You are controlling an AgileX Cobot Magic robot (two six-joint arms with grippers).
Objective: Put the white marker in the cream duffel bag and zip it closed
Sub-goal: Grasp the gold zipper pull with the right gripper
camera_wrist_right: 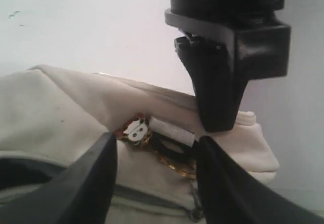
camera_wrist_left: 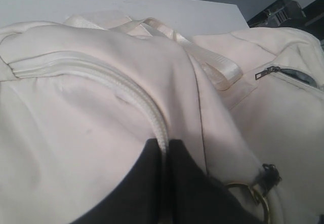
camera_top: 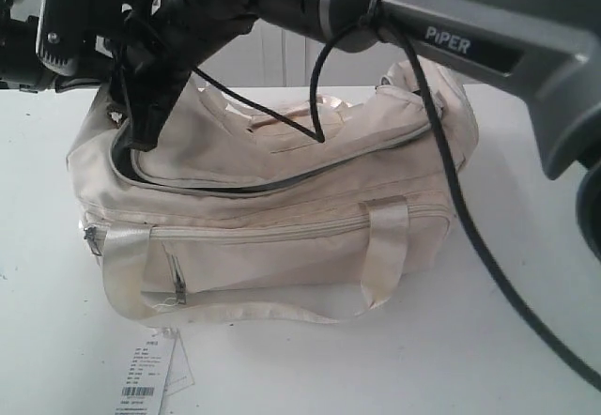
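The white marker is nowhere I can see: not on the bare table (camera_top: 526,293) around the bag, and not in either pincer. My guess is that it is already down in the dark lining, though the gap shows only shadow. The cream duffel bag (camera_top: 282,246) lies lengthwise in the middle of the table. Its front pocket faces the near side, and its paper tag (camera_top: 150,377) is spilled onto the near-left of the tabletop. The main zip (camera_top: 282,185) along the top gapes from the left end almost to the right. The closing is not yet done, and that looks to be the step in hand.

Both arms crowd over the bag's left end. The left gripper (camera_wrist_left: 164,145) has its fingers drawn together on the zipper ridge there, seemingly pinching the fabric to hold it. The right gripper (camera_wrist_right: 157,140), reaching across from the right, has its fingers wide apart and holds nothing. Between them, just past the tips, sits a little badge charm (camera_wrist_right: 135,128) on a gold ring (camera_wrist_right: 174,158). I take these to hang from the zip's pull.

Next, as I judge it, the right fingers need to settle around that pull or ring and close firmly. They would then draw it rightward along the track while the left holds the bag's end taut. The charm is small and floppy, so the grasp must be square. The slack fabric could also bunch in the slider.
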